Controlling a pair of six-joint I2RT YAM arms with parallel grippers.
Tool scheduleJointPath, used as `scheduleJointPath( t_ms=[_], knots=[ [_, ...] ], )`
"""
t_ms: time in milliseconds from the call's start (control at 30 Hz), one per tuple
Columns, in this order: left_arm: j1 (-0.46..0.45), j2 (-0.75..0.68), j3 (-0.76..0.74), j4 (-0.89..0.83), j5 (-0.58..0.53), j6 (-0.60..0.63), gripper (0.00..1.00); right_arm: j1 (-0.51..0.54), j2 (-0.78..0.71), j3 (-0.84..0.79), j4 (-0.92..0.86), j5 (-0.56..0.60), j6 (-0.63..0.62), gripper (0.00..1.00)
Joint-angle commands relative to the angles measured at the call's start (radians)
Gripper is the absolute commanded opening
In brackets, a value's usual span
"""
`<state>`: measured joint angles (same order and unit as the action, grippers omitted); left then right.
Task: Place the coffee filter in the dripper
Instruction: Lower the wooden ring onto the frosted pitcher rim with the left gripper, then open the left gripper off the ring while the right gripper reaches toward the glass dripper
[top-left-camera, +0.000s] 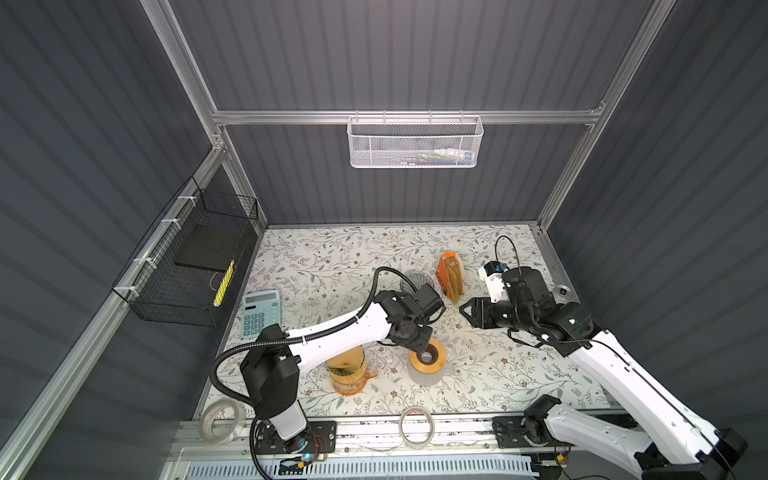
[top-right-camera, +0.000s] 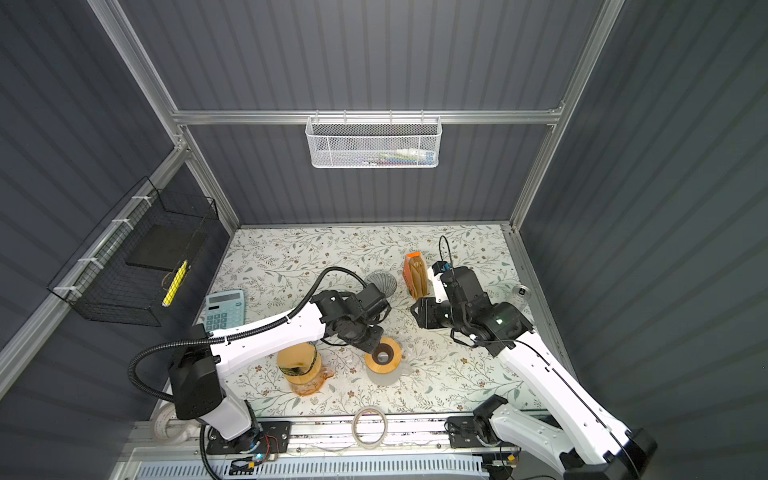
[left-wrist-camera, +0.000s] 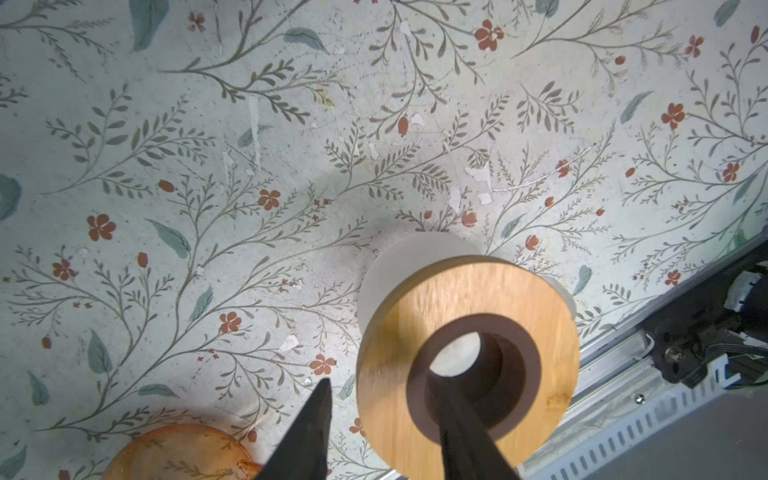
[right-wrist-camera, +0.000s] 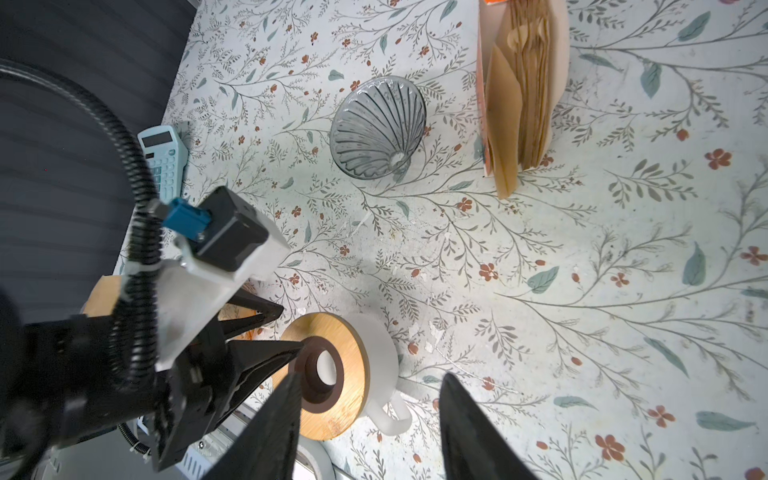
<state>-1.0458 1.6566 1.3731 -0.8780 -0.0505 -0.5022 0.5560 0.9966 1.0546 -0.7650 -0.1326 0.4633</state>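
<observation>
The dripper (top-left-camera: 409, 279) (top-right-camera: 379, 279) (right-wrist-camera: 376, 126) is a grey ribbed glass cone standing on the floral table near the back. Just to its right in both top views stands an orange pack of brown coffee filters (top-left-camera: 451, 274) (top-right-camera: 417, 274) (right-wrist-camera: 525, 91). My left gripper (left-wrist-camera: 384, 395) (right-wrist-camera: 292, 327) hangs open over a white mug with a wooden lid (left-wrist-camera: 386, 332) (right-wrist-camera: 355, 345). One finger reaches over the lid's hole and the other is off the rim, and it holds nothing. My right gripper (top-left-camera: 466, 309) (top-right-camera: 415, 309) (right-wrist-camera: 370, 388) is open and empty, in front of the filter pack.
An orange jug (top-left-camera: 349, 374) sits under the left arm. A blue calculator (top-left-camera: 261, 312) lies at the table's left edge. Tape rolls (top-left-camera: 417, 426) (top-left-camera: 220, 422) rest on the front rail. A black wire basket (top-left-camera: 187, 270) and a white mesh basket (top-left-camera: 415, 143) hang on the walls.
</observation>
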Motion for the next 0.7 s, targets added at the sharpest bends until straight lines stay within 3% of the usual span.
scheduleJointPath(
  t_ms=[0,267,467,667],
  knots=[
    [-0.003,-0.045,0.047,-0.026,-0.047,-0.003,0.43,-0.005,0.036,0.0,0.019,-0.013,-0.008,0.54],
    [0.029,-0.118,0.049,-0.02,-0.147,0.001,0.49,-0.004,0.187,-0.013,0.106,-0.021,0.001,0.53],
    [0.194,-0.244,-0.085,0.133,-0.086,-0.002,0.5,-0.005,0.339,0.037,0.159,-0.014,0.005,0.51],
    [0.322,-0.29,-0.1,0.245,-0.009,0.006,0.52,-0.005,0.488,0.101,0.235,-0.007,0.001,0.49]
  ],
)
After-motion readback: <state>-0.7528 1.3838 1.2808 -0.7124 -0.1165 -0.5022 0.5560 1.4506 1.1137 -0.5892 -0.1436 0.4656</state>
